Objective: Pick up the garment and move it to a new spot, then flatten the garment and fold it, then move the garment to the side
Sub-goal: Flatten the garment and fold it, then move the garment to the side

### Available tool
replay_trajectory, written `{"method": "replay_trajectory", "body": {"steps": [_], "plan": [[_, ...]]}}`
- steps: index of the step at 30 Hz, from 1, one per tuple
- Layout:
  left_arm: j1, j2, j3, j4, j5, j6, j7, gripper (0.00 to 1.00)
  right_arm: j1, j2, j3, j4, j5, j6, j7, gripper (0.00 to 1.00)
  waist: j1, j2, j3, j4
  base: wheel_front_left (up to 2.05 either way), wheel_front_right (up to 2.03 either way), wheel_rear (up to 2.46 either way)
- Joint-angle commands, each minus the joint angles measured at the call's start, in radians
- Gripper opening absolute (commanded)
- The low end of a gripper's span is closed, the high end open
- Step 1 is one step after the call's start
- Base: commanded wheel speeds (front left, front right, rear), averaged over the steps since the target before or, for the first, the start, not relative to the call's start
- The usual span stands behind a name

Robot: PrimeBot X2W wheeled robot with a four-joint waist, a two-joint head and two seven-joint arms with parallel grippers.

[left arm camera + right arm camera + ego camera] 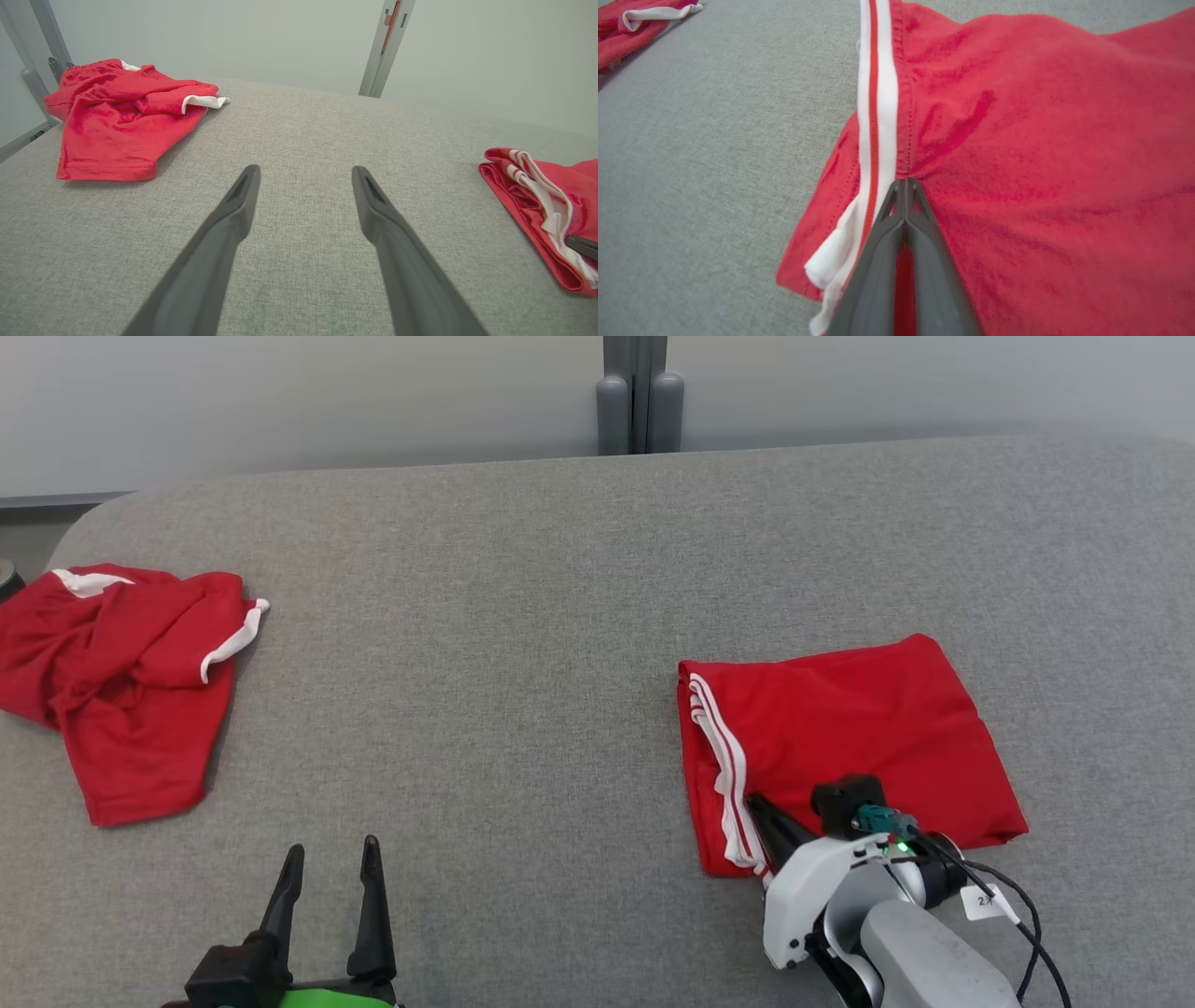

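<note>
The right gripper (906, 183) is clamped on the near edge of the folded red garment with white side stripes (840, 728), which lies at the right of the grey fabric-covered table (523, 616). The left gripper (331, 847) hovers, fingers apart.

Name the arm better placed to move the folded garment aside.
Right: the right gripper is shut on the folded garment by its striped edge; the left gripper hangs open over the table, apart.
</note>
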Motion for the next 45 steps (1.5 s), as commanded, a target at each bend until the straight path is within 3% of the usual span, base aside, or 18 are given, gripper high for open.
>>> {"method": "replay_trajectory", "body": {"steps": [1,13,16,20,21,23,24,25,33,38,45], "plan": [[-0.017,0.002,0.000,0.002,0.005,-0.002,-0.003,1.00,-0.020,0.001,0.017,0.005,0.020,0.000,-0.005,0.00,0.0000,0.0000,-0.001,0.001,0.00,0.00,0.00],[0.003,0.002,-0.006,0.015,-0.002,0.009,-0.003,1.00,-0.080,0.000,0.113,0.044,0.120,0.000,-0.042,0.00,0.0000,0.0000,-0.044,-0.009,0.00,0.00,0.00],[0.020,0.002,0.004,0.011,-0.001,0.013,-0.003,1.00,-0.070,-0.001,0.102,0.030,0.124,0.000,-0.076,0.00,0.0000,0.0000,-0.066,-0.018,0.00,0.00,0.00],[0.041,0.002,0.022,0.001,0.010,0.015,-0.003,1.00,-0.034,-0.002,0.015,-0.006,0.061,-0.001,-0.104,0.00,0.0000,0.0000,-0.095,-0.033,0.00,0.00,0.00],[0.050,0.002,0.028,-0.001,0.011,0.014,-0.003,1.00,-0.019,-0.001,-0.024,-0.022,0.026,-0.001,-0.108,0.06,0.0000,0.0000,-0.104,-0.038,0.00,0.00,0.00],[0.061,0.002,0.040,-0.007,0.018,0.011,-0.003,1.00,0.015,-0.001,-0.109,-0.102,-0.037,-0.001,-0.109,0.51,0.0000,0.0000,-0.111,-0.047,0.00,0.00,0.00],[0.065,0.002,0.048,-0.010,0.023,0.007,-0.003,1.00,0.048,-0.004,-0.155,-0.151,-0.072,-0.001,-0.108,0.92,0.0000,0.0000,-0.115,-0.053,0.00,0.00,0.00],[0.069,0.002,0.051,-0.011,0.028,0.005,-0.003,1.00,0.077,-0.010,-0.186,-0.195,-0.098,-0.001,-0.108,1.00,0.0000,0.0000,-0.118,-0.055,0.00,0.00,0.00],[0.096,0.002,0.082,-0.017,0.056,-0.023,-0.003,1.00,0.322,-0.078,-0.396,-0.478,-0.179,0.000,-0.108,1.00,0.0000,0.0000,-0.145,-0.062,0.00,0.00,0.00],[0.120,0.002,0.098,-0.033,0.065,-0.037,-0.003,1.00,0.425,-0.090,-0.452,-0.524,-0.167,-0.001,-0.108,1.00,0.0000,0.0000,-0.153,-0.067,0.00,0.00,0.00],[0.150,0.002,0.105,-0.032,0.068,-0.042,-0.003,1.00,0.477,-0.081,-0.453,-0.515,-0.157,-0.001,-0.109,1.00,0.0000,0.0000,-0.156,-0.067,0.00,0.00,0.00]]}}
